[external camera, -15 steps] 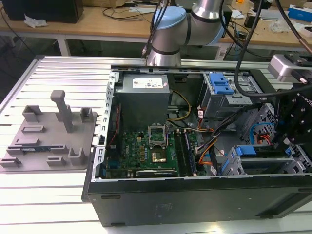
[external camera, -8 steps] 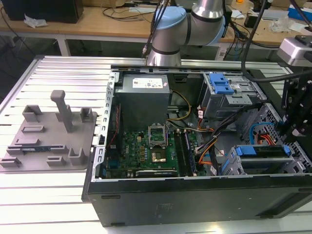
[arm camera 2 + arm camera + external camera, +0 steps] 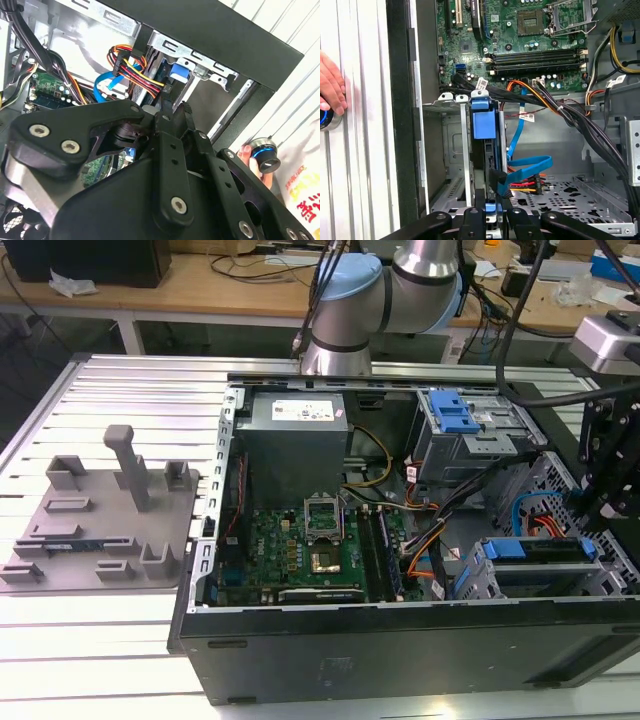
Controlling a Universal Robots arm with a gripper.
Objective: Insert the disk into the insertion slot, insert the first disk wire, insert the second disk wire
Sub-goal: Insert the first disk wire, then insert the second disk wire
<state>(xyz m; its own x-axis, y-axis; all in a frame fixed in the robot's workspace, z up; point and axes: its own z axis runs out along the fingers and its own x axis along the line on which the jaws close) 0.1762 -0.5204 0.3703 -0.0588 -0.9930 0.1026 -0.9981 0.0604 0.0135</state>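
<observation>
The disk [image 3: 484, 124] sits inside the slot [image 3: 451, 150], with a blue cable [image 3: 529, 165] and coloured wires [image 3: 524, 184] crowding just beside it, near the claw [image 3: 491, 215], whose grip I cannot tell. Both wrist views catch a hand [image 3: 331, 85] on a knob [image 3: 265, 155]; the exterior view shows the bench [image 3: 100, 640].

One disk [image 3: 484, 125] (blue-framed), one insertion slot [image 3: 451, 150], one taller cage [image 3: 440, 452], one motherboard [image 3: 300, 545], one power-supply box [image 3: 295, 425]

Mobo [image 3: 300, 540], PSU box [image 3: 295, 430], grey jig plate [image 3: 100, 525]
</observation>
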